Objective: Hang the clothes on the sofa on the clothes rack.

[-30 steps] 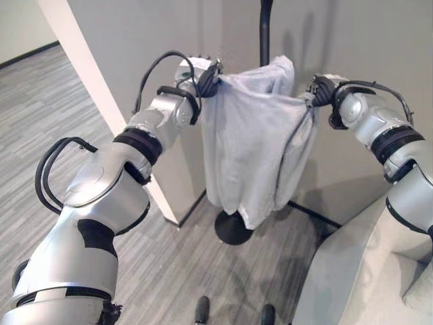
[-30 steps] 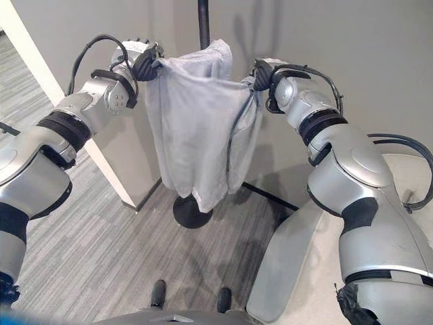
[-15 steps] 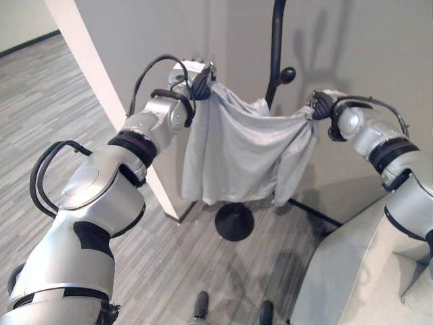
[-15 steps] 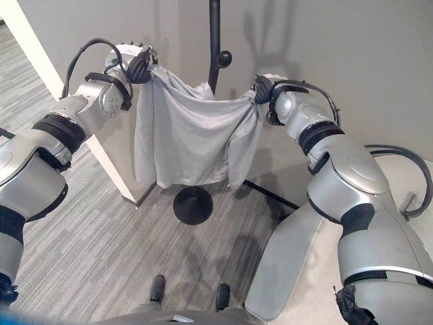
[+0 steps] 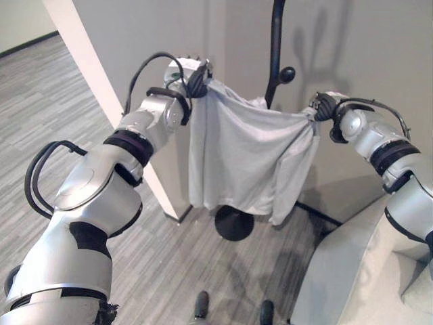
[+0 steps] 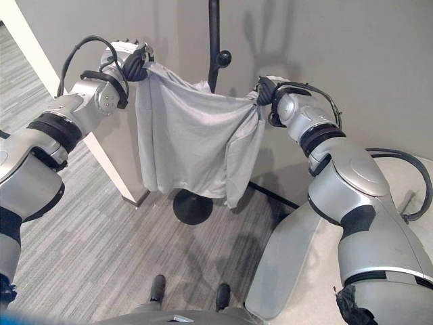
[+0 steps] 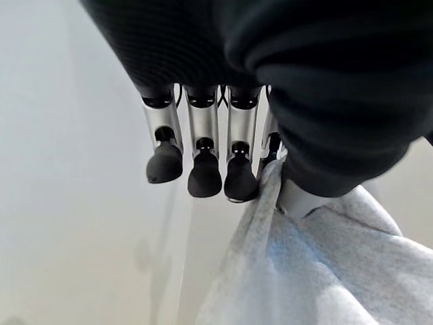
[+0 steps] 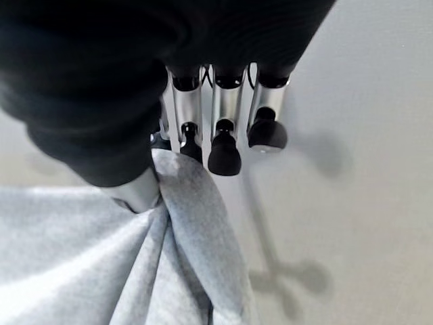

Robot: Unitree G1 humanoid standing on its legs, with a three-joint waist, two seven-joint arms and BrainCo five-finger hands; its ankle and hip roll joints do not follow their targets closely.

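Grey walls, grey striped carpet point(image 5: 54, 101); both hands up w/ a shirt spread in front of the rack.

Left hand point(image 5: 193, 76) is pinching one top corner of the pale grey long-sleeved shirt point(image 5: 247, 159); in the left wrist view the cloth point(image 7: 311, 271) is caught between thumb and the nearest finger, other fingers point(image 7: 203, 169) curled beside it. Right hand point(image 6: 264, 88) pinches the opposite corner the same way, fabric bunched under the thumb in its wrist view. Shirt hangs stretched between the two hands, sagging in the middle, one sleeve dangling on the robot's right. Just behind it stands the black metal coat rack pole point(image 5: 276, 40) w/ a round-knobbed hook point(image 5: 287, 74), its disc base point(image 5: 233, 222) on the carpet below the hem. Light grey sofa point(image 5: 358, 271) is at lower right, near the right arm. White wall edge point(image 5: 88, 81) runs behind the left arm.
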